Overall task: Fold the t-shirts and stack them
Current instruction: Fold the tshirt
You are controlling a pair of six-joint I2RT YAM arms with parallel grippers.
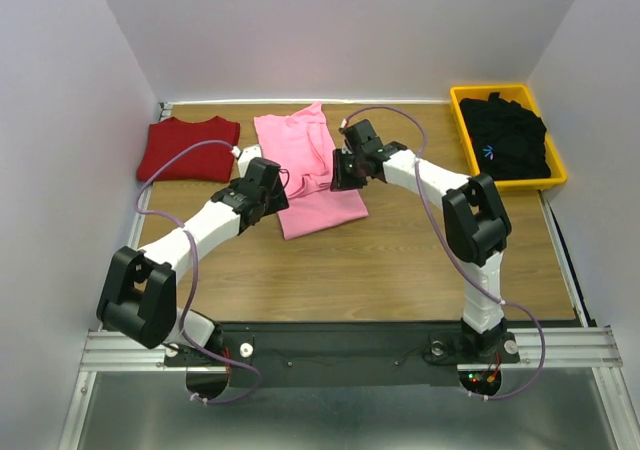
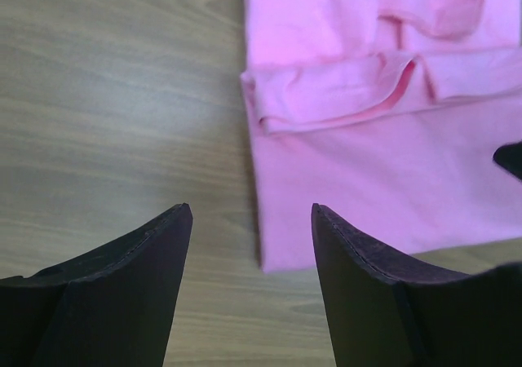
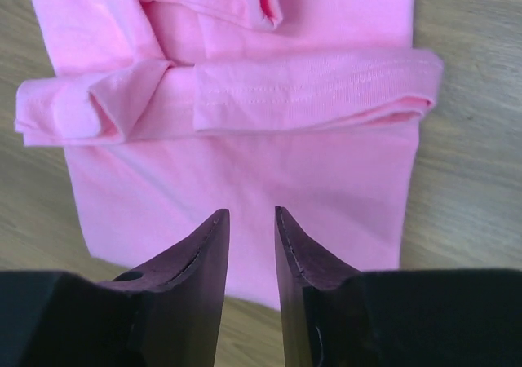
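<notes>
Wood-grain tabletop (image 1: 380,270), white walls (image 1: 350,30) on three sides.

Status per shirt:
- Red shirt (image 1: 190,148): lies at the far left corner as a flat, roughly rectangular packet. Judged folded, and the likely base of the stack.
- Pink shirt (image 1: 320,210): mid-tabletop, flat, between the two arms. Both wrist views show its sides turned in and a doubled band of cloth crossing its width, with a plain single-looking panel on the near side. It reads as long and narrow from above. Judged partly folded, not yet a compact packet.
- Black shirt (image 1: 510,140): bunched in the yellow bin (image 1: 520,183) at the far right, blue mark (image 1: 489,152) showing. Judged not started.

Tools:
- Left tool (image 2: 249,212): released, jaws wide apart, nothing between them. It hangs over bare wood just beside the pink shirt's left edge.
- Right tool (image 3: 249,212): jaws stand a narrow gap apart. Pink cloth shows through the gap, nothing pinched. It hangs over the plain near panel.

Estimate: about one shirt of three is finished and the second is in mid-fold. Remaining work is to close the pink shirt's last fold or folds, move it onto the red one, then take the black shirt out of the bin, fold it and stack it. No stack exists yet, as all three shirts lie separately.
</notes>
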